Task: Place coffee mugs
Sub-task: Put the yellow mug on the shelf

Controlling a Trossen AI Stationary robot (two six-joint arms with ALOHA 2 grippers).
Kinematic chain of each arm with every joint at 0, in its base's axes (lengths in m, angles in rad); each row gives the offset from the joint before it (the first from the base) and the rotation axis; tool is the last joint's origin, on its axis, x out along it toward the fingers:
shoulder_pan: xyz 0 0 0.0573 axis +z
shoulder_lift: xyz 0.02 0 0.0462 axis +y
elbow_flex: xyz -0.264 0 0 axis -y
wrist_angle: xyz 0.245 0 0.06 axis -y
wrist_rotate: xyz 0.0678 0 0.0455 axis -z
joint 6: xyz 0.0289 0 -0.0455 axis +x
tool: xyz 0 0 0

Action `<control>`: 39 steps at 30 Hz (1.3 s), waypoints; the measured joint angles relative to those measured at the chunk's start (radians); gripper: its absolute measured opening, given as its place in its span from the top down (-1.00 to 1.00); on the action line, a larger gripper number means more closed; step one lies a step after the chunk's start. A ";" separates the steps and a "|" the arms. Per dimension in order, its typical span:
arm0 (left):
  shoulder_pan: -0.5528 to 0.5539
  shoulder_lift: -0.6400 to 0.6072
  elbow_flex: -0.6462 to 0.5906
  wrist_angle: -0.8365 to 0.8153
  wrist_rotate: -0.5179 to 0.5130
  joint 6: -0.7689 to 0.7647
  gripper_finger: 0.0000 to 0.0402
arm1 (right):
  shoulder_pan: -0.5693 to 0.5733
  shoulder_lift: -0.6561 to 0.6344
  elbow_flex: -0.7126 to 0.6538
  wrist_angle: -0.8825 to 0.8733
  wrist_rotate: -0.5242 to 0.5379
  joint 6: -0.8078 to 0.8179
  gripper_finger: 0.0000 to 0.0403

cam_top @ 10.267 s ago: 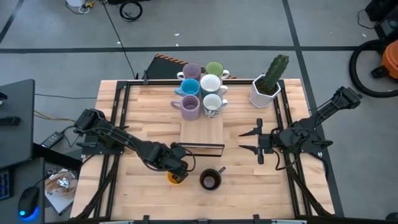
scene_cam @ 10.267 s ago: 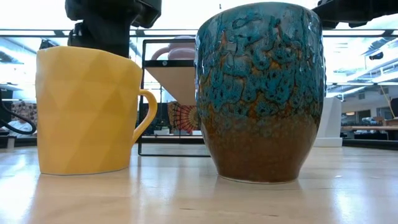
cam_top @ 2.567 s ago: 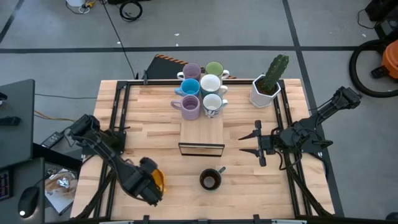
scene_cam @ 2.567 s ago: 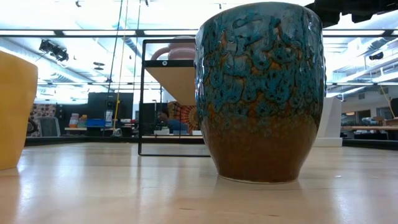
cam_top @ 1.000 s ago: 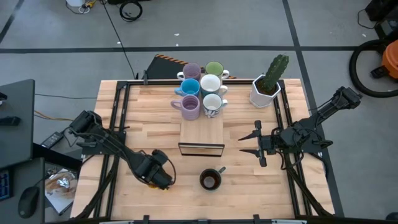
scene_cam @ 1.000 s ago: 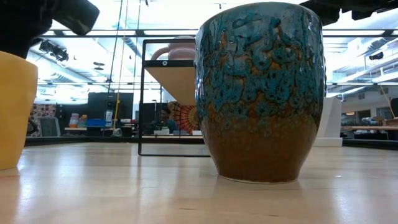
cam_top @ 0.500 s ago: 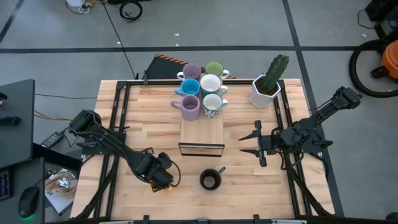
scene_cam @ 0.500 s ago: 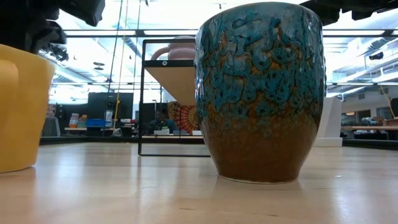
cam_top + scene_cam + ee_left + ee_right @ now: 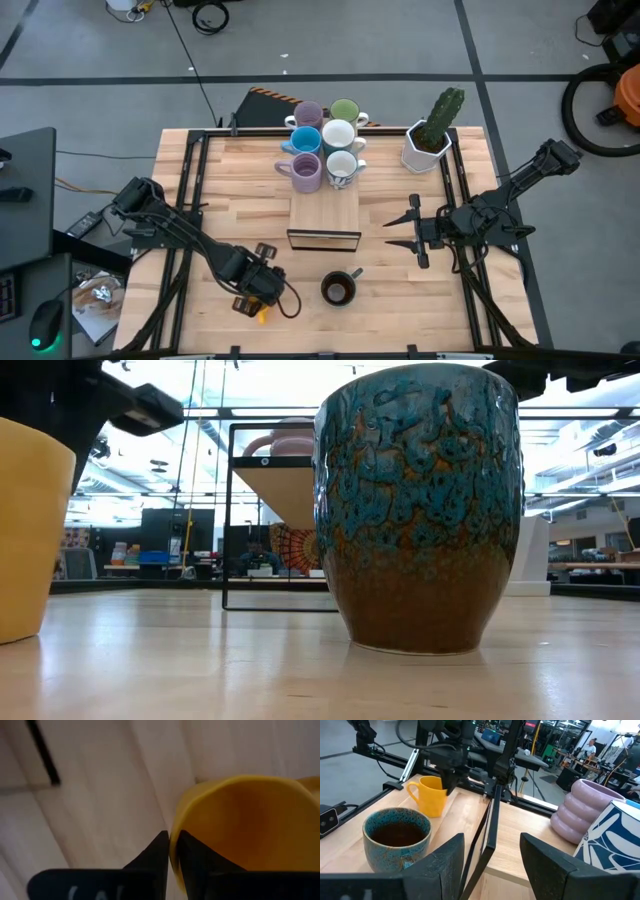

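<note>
Yellow mug held by its rim

Yellow ceramic mug (image 9: 431, 795) stands upright on the wooden table (image 9: 400, 300), near its front edge. We see our left gripper (image 9: 171, 851) pinched tight on the mug's rim, one finger inside and one outside. The wooden rack (image 9: 324, 217) stands beyond it, toward the table's middle. Our right gripper (image 9: 392, 228) waits on the far side, fingers apart, holding nothing.

This is a robotics lab or workshop hall. The pale butcher-block wooden table (image 9: 250, 165) sits in a black metal frame on a grey concrete floor (image 9: 400, 35) with cables at the upper left of the high view. Beyond it, the low view shows long ceiling strip lights (image 9: 575, 415) and distant workbenches.
</note>
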 joint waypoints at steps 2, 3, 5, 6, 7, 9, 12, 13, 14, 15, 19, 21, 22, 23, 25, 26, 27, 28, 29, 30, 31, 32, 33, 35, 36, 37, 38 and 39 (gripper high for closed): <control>0.000 0.000 0.000 0.016 0.002 0.065 0.78 | 0.000 0.000 0.000 -0.002 0.000 0.000 0.02; 0.000 0.000 0.000 0.020 0.002 0.081 0.78 | 0.000 0.000 0.000 -0.002 0.000 0.000 0.02; 0.000 0.000 0.000 0.021 0.002 0.091 0.77 | 0.000 0.000 0.000 -0.003 0.000 0.000 0.02; 0.000 0.000 0.000 0.021 0.002 0.091 0.77 | 0.000 0.000 0.000 -0.003 0.000 0.000 0.02; 0.000 0.001 0.000 0.021 0.002 0.090 0.77 | 0.000 0.000 0.000 -0.004 0.000 0.000 0.02; -0.001 0.001 0.000 0.020 0.000 0.076 0.77 | 0.000 0.000 0.000 -0.005 0.000 0.000 0.02; -0.001 0.001 -0.001 0.012 -0.002 0.043 0.71 | 0.000 0.000 0.000 -0.005 0.000 0.000 0.02; -0.001 0.001 -0.001 0.011 -0.002 0.029 0.67 | 0.000 0.000 0.000 -0.005 0.000 0.000 0.02; -0.001 0.001 -0.001 0.012 -0.002 0.005 0.62 | 0.000 0.000 0.000 -0.005 0.000 0.000 0.02; -0.001 0.001 -0.001 0.012 -0.002 -0.013 0.56 | 0.000 0.000 0.000 -0.005 0.000 0.000 0.02; -0.001 0.001 -0.001 0.016 -0.001 -0.066 0.27 | 0.000 0.000 0.000 -0.005 0.000 0.000 0.02; -0.001 0.001 0.004 0.016 0.004 -0.071 0.12 | 0.000 0.000 0.000 -0.005 0.000 0.000 0.02; -0.001 0.001 0.011 0.016 0.006 -0.071 0.06 | 0.000 0.000 0.000 -0.005 0.000 0.000 0.02; -0.001 0.001 0.020 0.017 0.006 -0.072 0.00 | 0.000 0.000 0.000 -0.005 0.000 0.001 0.02; 0.000 0.001 0.043 0.007 0.006 -0.076 -0.08 | 0.000 0.000 0.000 -0.005 0.000 0.003 0.02; 0.000 0.001 0.058 -0.008 0.006 -0.091 -0.11 | 0.000 0.000 0.000 -0.005 0.000 0.003 0.02; 0.000 0.001 0.072 -0.026 0.007 -0.111 -0.12 | 0.000 0.000 0.000 -0.005 0.000 0.003 0.02; 0.000 0.001 0.089 -0.046 0.007 -0.143 -0.12 | 0.000 0.000 0.000 -0.005 0.000 0.003 0.02; 0.000 0.001 0.105 -0.065 0.007 -0.181 -0.12 | 0.000 0.000 0.000 -0.005 0.000 0.003 0.02; 0.000 0.001 0.121 -0.083 0.008 -0.220 -0.12 | 0.000 0.000 0.000 -0.005 0.000 0.003 0.02; 0.000 0.001 0.137 -0.099 0.007 -0.265 -0.11 | 0.000 0.000 0.000 -0.006 0.000 0.003 0.02; 0.000 0.001 0.153 -0.115 0.013 -0.320 -0.10 | 0.000 0.000 0.000 -0.006 0.000 0.003 0.02; 0.000 0.001 0.167 -0.124 0.025 -0.379 -0.09 | 0.000 0.000 0.000 -0.006 0.000 0.003 0.02; 0.000 0.001 0.186 -0.146 0.045 -0.529 -0.06 | 0.000 0.000 0.000 -0.006 -0.001 0.006 0.02; 0.000 0.001 0.192 -0.157 0.051 -0.615 -0.04 | 0.000 0.000 0.000 -0.006 -0.005 0.007 0.02; 0.000 0.001 0.195 -0.165 0.052 -0.707 -0.03 | 0.000 0.000 0.000 -0.006 -0.007 0.007 0.02; -0.001 0.001 0.195 -0.166 0.057 -0.798 -0.02 | 0.000 0.000 0.000 -0.006 -0.008 0.007 0.02; -0.001 0.001 0.195 -0.167 0.069 -0.884 0.00 | 0.000 0.000 0.000 -0.006 -0.008 0.007 0.02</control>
